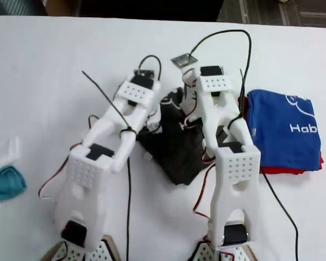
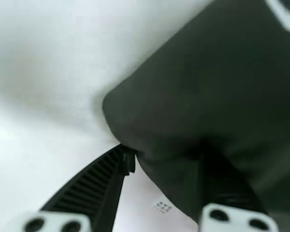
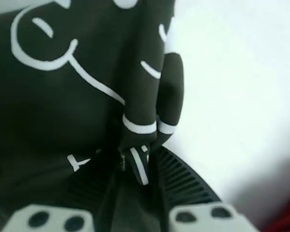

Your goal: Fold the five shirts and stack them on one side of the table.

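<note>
Two claws on a limp black cloth shirt (image 1: 176,155), white line print.
We note the left claw (image 2: 166,159) clamped on a thick soft fold and the right claw (image 3: 140,164) closed tight on the striped cuff (image 3: 137,126).

Left arm (image 1: 106,136), right arm (image 1: 224,122): jaws clamped.

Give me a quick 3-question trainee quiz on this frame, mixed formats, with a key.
1. True or false: the blue shirt lies on top of the red shirt.
2. Multiple choice: the black shirt lies A) on top of the blue shirt, B) on the table beside the blue shirt, C) under the red shirt.
3. Short answer: what does the right gripper hold between its fingers?

Key: 1 true; 2 B; 3 a fold of the black shirt.
</note>
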